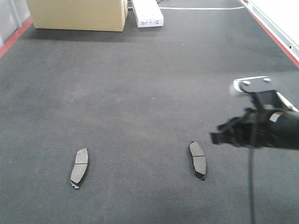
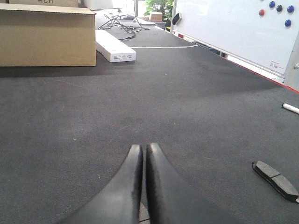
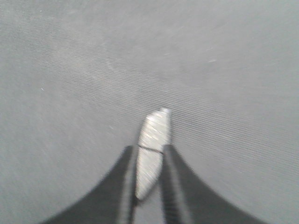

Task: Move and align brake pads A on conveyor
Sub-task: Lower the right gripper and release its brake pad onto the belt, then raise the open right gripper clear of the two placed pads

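Observation:
Two dark-grey brake pads lie lengthwise on the charcoal conveyor (image 1: pixel 140 93), one at the front left (image 1: pixel 80 167) and one at the front right (image 1: pixel 197 160). My right gripper (image 1: pixel 259 94) hovers at the right, above the belt, shut on nothing. In the right wrist view a pad (image 3: pixel 152 149) lies flat on the belt, beyond and below the fingertips. My left gripper (image 2: pixel 145 147) is well above the belt, shut on nothing. A pad (image 2: pixel 275 179) lies to its right.
A cardboard box (image 1: pixel 77 14) and a white carton (image 1: pixel 148 13) stand at the far end of the belt. Red strips (image 1: pixel 14 37) run along both edges. A whiteboard (image 2: pixel 233 32) leans beyond the right edge, with a white marker (image 2: pixel 290 108) on the belt near it.

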